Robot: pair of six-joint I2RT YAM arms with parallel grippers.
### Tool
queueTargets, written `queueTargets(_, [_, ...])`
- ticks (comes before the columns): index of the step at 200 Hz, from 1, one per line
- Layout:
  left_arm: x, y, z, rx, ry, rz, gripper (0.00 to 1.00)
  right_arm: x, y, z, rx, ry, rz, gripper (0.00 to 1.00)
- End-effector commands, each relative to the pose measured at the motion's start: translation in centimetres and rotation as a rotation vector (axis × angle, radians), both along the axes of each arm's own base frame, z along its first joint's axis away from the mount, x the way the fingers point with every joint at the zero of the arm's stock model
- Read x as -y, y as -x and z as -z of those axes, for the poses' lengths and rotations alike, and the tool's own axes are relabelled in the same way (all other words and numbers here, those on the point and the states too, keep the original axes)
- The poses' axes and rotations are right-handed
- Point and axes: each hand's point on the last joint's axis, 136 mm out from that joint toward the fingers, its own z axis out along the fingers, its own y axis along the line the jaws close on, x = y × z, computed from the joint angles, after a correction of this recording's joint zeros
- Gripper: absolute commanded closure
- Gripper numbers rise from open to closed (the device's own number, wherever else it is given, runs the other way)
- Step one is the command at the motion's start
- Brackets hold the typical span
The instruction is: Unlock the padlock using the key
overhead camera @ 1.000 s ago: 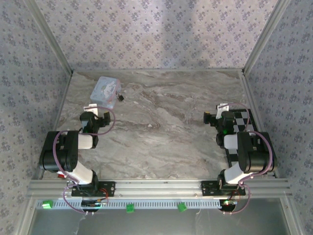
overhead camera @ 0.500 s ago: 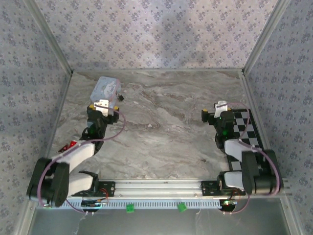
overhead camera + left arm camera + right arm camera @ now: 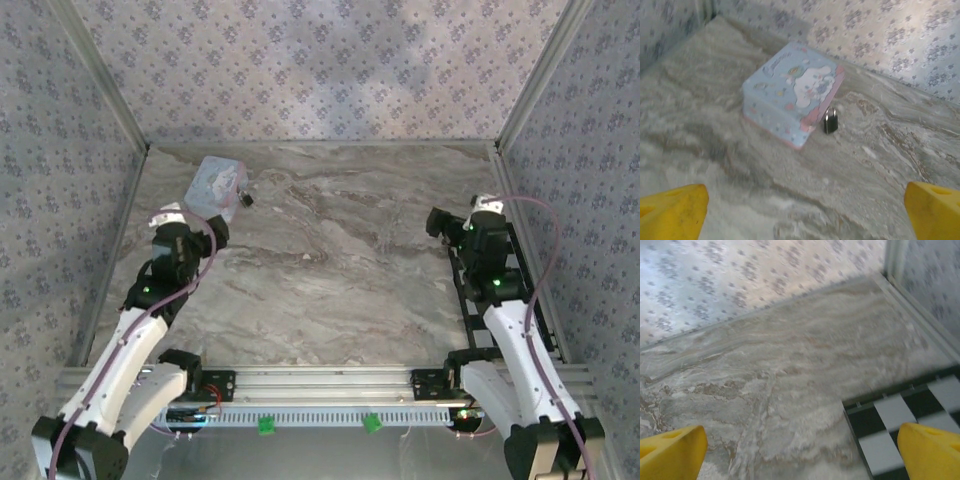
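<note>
The padlock (image 3: pixel 830 121) is a small black block with a silver shackle. It stands on the marble table right beside the near corner of a light blue cartoon tin (image 3: pixel 795 92). In the top view the padlock (image 3: pixel 246 198) sits at the back left by the tin (image 3: pixel 216 185). My left gripper (image 3: pixel 802 220) is open and empty, hovering just short of the tin; from above, the left gripper (image 3: pixel 200 232) is in front of the tin. My right gripper (image 3: pixel 800 455) is open and empty over bare marble at the right (image 3: pixel 445 225). The key is out of view.
A black-and-white checkered board (image 3: pixel 500 270) lies along the table's right edge, also under the right gripper's outer finger (image 3: pixel 910 425). Patterned walls (image 3: pixel 320 70) close the table at the back and both sides. A metal rail (image 3: pixel 330 385) runs along the near edge.
Both arms have unfolded from their tucked poses and risen. The left gripper swung toward the tin, then slightly left. The right gripper moved right, over the checkered board's edge. Both jaws stayed open.
</note>
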Motion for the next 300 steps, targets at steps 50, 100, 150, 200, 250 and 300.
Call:
queueTargets(50, [6.0, 4.5, 6.2, -0.176, 0.24, 0.328, 0.0, -2.3, 7.6, 5.9, -0.352, -0.21, -0.047, 0.01])
queueTargets(100, [9.4, 5.1, 5.6, -0.118, 0.145, 0.464, 0.0, -5.1, 12.1, 11.7, -0.622, -0.33, -0.013, 0.01])
queueTargets(150, [8.0, 4.4, 5.9, -0.089, 0.02, 0.428, 0.0, -6.6, 15.3, 16.9, -0.759, -0.313, 0.022, 0.15])
queueTargets(200, [7.6, 4.4, 5.9, -0.021, 0.01, 0.417, 0.0, -7.0, 16.1, 20.0, -0.812, -0.267, 0.069, 0.26])
queueTargets(250, [7.1, 4.7, 5.8, -0.018, 0.005, 0.397, 0.0, -6.9, 15.7, 20.6, -0.821, -0.199, 0.111, 0.41])
queueTargets(300, [6.8, 4.8, 5.7, -0.013, 0.003, 0.388, 0.0, -7.6, 15.4, 21.5, -0.81, -0.231, 0.109, 0.5])
